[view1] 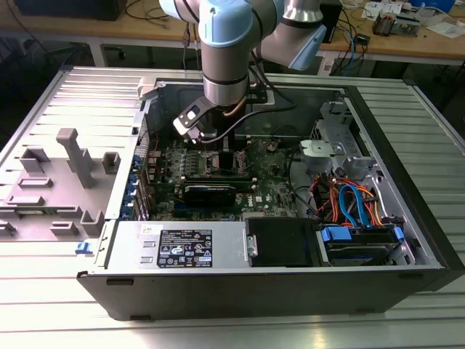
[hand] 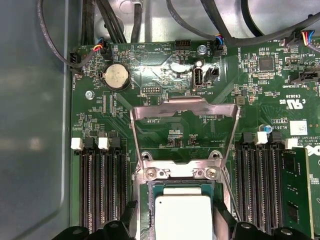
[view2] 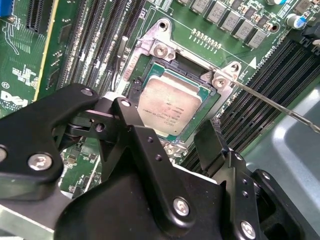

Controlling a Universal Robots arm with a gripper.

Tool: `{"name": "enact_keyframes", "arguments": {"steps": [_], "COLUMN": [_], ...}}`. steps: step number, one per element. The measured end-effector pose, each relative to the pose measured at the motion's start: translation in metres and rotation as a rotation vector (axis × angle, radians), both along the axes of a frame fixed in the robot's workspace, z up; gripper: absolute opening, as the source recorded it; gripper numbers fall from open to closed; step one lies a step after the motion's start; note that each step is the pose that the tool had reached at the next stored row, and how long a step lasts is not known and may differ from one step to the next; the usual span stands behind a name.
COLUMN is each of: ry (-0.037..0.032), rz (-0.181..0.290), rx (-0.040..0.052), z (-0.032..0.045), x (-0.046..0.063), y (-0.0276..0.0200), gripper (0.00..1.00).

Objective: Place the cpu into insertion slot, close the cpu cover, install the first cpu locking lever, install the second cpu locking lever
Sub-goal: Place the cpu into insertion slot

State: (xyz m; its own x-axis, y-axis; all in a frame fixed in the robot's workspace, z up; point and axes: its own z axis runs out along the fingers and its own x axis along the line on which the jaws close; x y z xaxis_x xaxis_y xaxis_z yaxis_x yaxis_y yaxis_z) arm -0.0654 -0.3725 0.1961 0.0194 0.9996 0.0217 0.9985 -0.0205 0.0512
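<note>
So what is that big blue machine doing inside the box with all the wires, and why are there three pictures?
It's a robot arm reaching into an open computer case. One picture comes from a camera standing off the arm. The other two come from cameras riding on the arm's wrist, looking at the green motherboard. The black gripper is open and holds nothing. Beneath it the cpu, a grey square chip, sits in the insertion slot. The cpu cover, a silver frame, is swung open.
</note>
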Motion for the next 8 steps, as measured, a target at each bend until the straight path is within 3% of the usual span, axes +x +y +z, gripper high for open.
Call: {"name": "enact_keyframes", "arguments": {"steps": [1,4,8], "ry": [0.0000,-0.0003,-0.0001], "rz": [-0.001,-0.003,-0.003], "rx": [-0.0012,-0.0324,-0.0349], "z": [-0.0003,-0.0005,-0.0004], "x": [0.0001,0.0001,0.0001], "y": [0.0000,0.0001,0.0002], "gripper": [0.69,0.69,0.69]}}
